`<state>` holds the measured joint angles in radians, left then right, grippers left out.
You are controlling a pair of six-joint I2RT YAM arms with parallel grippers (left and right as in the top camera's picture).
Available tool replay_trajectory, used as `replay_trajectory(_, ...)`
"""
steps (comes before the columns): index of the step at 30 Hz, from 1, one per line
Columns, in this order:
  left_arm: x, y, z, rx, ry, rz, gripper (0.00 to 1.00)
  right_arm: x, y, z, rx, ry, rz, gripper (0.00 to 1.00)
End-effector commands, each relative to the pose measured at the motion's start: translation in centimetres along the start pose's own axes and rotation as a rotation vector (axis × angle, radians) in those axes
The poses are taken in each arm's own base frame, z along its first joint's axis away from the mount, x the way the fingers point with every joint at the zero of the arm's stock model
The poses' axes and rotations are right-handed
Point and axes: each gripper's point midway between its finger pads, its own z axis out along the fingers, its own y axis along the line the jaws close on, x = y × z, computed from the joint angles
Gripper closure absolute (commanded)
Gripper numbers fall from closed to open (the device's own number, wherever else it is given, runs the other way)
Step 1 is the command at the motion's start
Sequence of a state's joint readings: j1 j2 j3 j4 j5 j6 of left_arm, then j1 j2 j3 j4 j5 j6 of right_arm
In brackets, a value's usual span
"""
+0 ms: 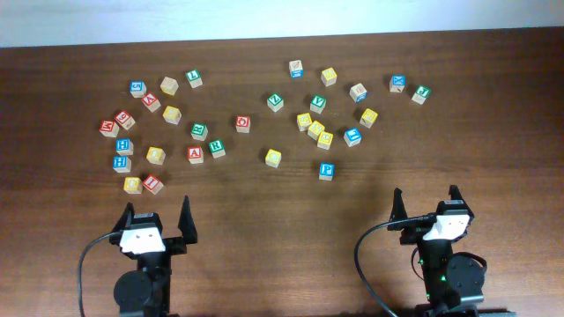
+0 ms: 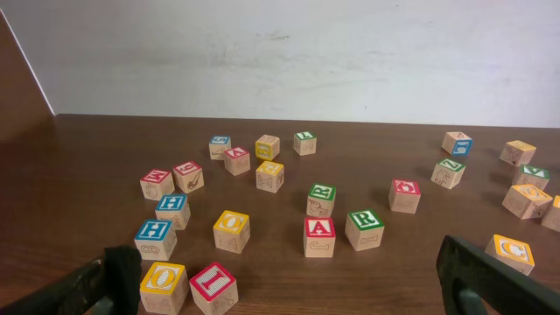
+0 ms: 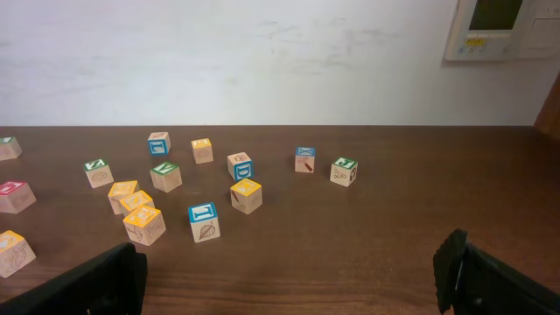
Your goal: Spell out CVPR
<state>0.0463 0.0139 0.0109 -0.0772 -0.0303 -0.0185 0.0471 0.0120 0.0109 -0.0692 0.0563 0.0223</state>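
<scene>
The yellow C block [image 1: 273, 157], blue P block [image 1: 327, 171] and green R block [image 1: 218, 148] lie loose mid-worktop [image 1: 264, 229] among other scattered letter blocks, with the green V block [image 1: 318, 103] farther back. The left arm [image 1: 141, 242] and right arm [image 1: 445, 229] are raised at the near edge, apart from every block. Both have their jaws spread wide and empty.

We read single capital letters on the tops of the wooden blocks. In the left wrist view there is an H on the farther blue block [image 2: 172, 206] and another on the nearer blue block [image 2: 155, 234]. We also read:

- O on a yellow block [image 2: 231, 226]
- A on a red block [image 2: 319, 231]
- R on a green block [image 2: 364, 224]
- O on the nearest yellow block [image 2: 163, 280]
- I on the nearest red block [image 2: 213, 282]
- C on the right-hand yellow block [image 2: 511, 251]

From overhead we read P on a lone blue block [image 1: 327, 170]. The other letters are too small for us to read.
</scene>
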Motion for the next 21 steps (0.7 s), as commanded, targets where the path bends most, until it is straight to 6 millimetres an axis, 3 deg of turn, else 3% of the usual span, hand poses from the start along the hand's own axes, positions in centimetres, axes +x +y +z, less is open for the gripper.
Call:
replay_trajectory(1, 0.1, -0.1, 0.0, 0.009, 0.001, 0.016, 0.01, 0.2, -0.5, 0.0, 0.028, 0.003, 0.000, 0.02)
replay_trajectory(6, -0.1, 0.0, 0.0, 0.000, -0.005, 0.016, 0.01, 0.2, -0.5, 0.0, 0.028, 0.003, 0.000, 0.02)
replay_trajectory(8, -1.3, 0.2, -0.1, -0.009, -0.057, 0.014, 0.01, 0.2, -0.5, 0.0, 0.028, 0.003, 0.000, 0.02)
replay_trajectory(10, -2.3, 1.9, -0.2, -0.113, -0.096, 0.007, 0.01, 0.2, -0.5, 0.0, 0.028, 0.003, 0.000, 0.02)
replay_trajectory(12, -3.6, 0.6, -0.3, -0.034, -0.149, 0.009, 0.01, 0.2, -0.5, 0.0, 0.028, 0.003, 0.000, 0.02)
replay_trajectory(14, -5.8, -1.8, -0.8, 0.105, -0.242, 0.021, 0.01, 0.2, -0.5, 0.0, 0.027, 0.003, 0.000, 0.02)
replay_trajectory(17, -10.1, -2.2, -2.4, 0.126, -0.427, 0.030, 0.00, 0.2, -0.5, 0.0, 0.028, 0.003, 0.000, 0.02)
replay_trajectory(21, -14.9, -4.6, -5.6, 0.263, -0.638, 0.082, 0.01, 0.2, -0.5, 0.0, 0.028, 0.003, 0.000, 0.02)
